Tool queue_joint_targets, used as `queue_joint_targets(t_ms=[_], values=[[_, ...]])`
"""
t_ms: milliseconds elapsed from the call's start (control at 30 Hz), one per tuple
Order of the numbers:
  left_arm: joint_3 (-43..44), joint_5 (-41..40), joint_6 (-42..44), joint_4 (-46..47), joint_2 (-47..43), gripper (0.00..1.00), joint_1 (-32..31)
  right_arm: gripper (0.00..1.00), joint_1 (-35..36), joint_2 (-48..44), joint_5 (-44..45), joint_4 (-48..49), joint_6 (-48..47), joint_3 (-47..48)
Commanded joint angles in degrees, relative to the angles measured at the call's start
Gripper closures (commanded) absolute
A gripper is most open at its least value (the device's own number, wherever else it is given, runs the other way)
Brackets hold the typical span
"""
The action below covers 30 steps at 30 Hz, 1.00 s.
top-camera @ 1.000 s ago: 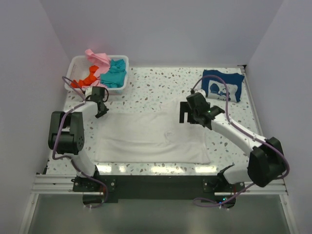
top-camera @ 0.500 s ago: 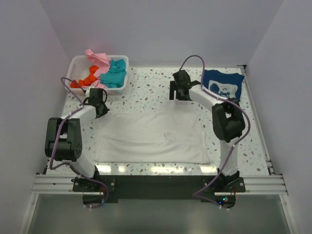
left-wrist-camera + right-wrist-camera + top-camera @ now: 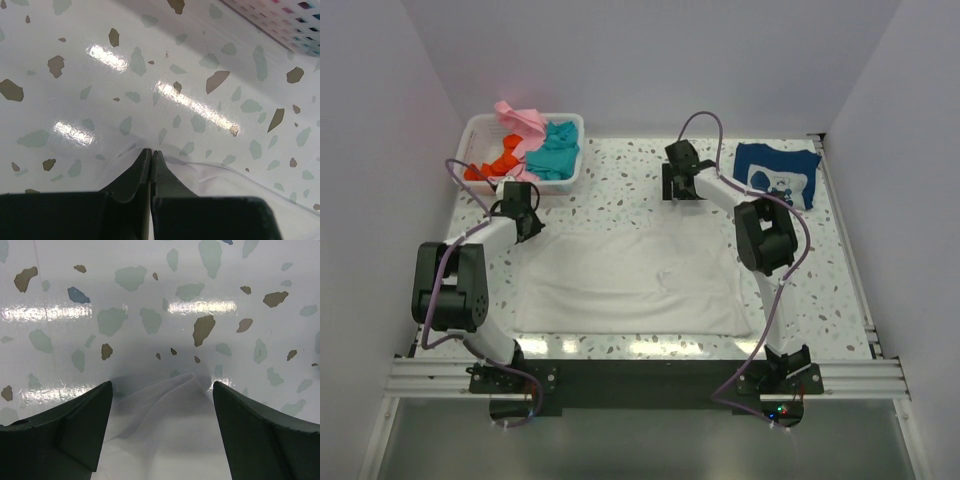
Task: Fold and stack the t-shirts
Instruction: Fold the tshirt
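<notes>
From above, the white t-shirt [image 3: 630,285] lies spread nearly flat on the glossy speckled table [image 3: 620,185]. It is a soft, broad rectangle with a small pucker near its middle. The left gripper [image 3: 527,222] sits at the shirt's far left corner. The right gripper [image 3: 678,190] reaches to the far side of the table, between the basket and the navy t-shirt.

The white slotted plastic basket [image 3: 480,130] stands in the far left corner. It holds a crumpled pink t-shirt [image 3: 520,118], a teal t-shirt [image 3: 558,150] and an orange t-shirt [image 3: 500,160]. The navy t-shirt [image 3: 778,178], folded square with its white print facing up, lies at the far right, well apart from the white one. A purple cable [image 3: 705,125] arches over the right arm.

In the left wrist view, the dark fingers of the left gripper [image 3: 151,154] are pressed tight together. The thin edge of the white t-shirt [image 3: 210,177] is gathered up into their tips. Shiny stone-flecked tabletop stretches beyond them, and the basket's perforated wall [image 3: 280,20] shows in the upper right corner.

In the right wrist view, the right gripper [image 3: 161,386] has its fingers [image 3: 80,425] spread wide. A sheer, wrinkled peak of the white t-shirt [image 3: 165,420] lies on the table between them and touches neither.
</notes>
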Motion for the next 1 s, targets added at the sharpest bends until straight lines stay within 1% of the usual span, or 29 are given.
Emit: queue_joint_targets(t_ms=[0, 33, 133, 300, 433, 500, 533, 600, 667, 700, 800, 833, 867, 967], values=[[-0.22, -0.43, 1.02, 2.34, -2.46, 1.00, 0.40, 0.16, 0.08, -0.10, 3.43, 0.19, -0.50, -0.81], [-0.22, -0.43, 1.02, 2.25, -2.54, 1.00, 0.40, 0.16, -0.01, -0.10, 3.61, 0.45, -0.68, -1.16], [-0.48, -0.52, 1.11, 2.25, -2.90, 1.00, 0.40, 0.25, -0.36, -0.10, 3.70, 0.02, -0.15, -1.52], [-0.48, -0.79, 1.11, 2.07, -3.16, 1.00, 0.40, 0.34, -1.15, -1.33, 3.61, 0.28, 0.64, -3.98], [-0.40, -1.05, 0.93, 1.81, -3.07, 1.00, 0.40, 0.46, -1.07, -2.74, 4.14, 0.37, 1.43, -6.00], [-0.40, -1.14, 0.93, 1.72, -3.07, 1.00, 0.40, 0.49, -1.16, -3.53, 4.93, 0.81, 1.69, -7.14], [-0.31, -1.14, 0.93, 1.72, -3.25, 1.00, 0.40, 0.54, -1.16, -3.70, 5.36, 0.63, 1.87, -7.41], [-0.31, -1.14, 0.93, 1.72, -3.25, 1.00, 0.40, 0.57, -1.16, -3.88, 5.63, 0.46, 2.05, -7.76], [-0.31, -1.14, 0.93, 1.72, -3.16, 1.00, 0.40, 0.67, -1.24, -3.88, 6.16, 0.63, 2.40, -8.46], [-0.31, -1.05, 0.93, 1.72, -3.25, 1.00, 0.40, 0.74, -1.16, -4.06, 6.16, 0.81, 2.49, -8.72], [-0.31, -0.88, 0.93, 1.81, -3.25, 1.00, 0.40, 0.88, -1.24, -4.15, 5.72, 0.90, 3.10, -8.73], [-0.31, -0.79, 0.93, 1.81, -3.34, 1.00, 0.40, 0.97, -1.16, -4.32, 5.72, 1.07, 3.10, -8.64], [-0.31, -0.70, 0.93, 1.81, -3.34, 1.00, 0.40, 1.00, -1.16, -4.41, 5.63, 1.25, 3.28, -8.64], [-0.31, -0.52, 0.93, 1.81, -3.34, 1.00, 0.40, 1.00, -1.24, -4.94, 4.85, 2.48, 2.93, -8.11]])
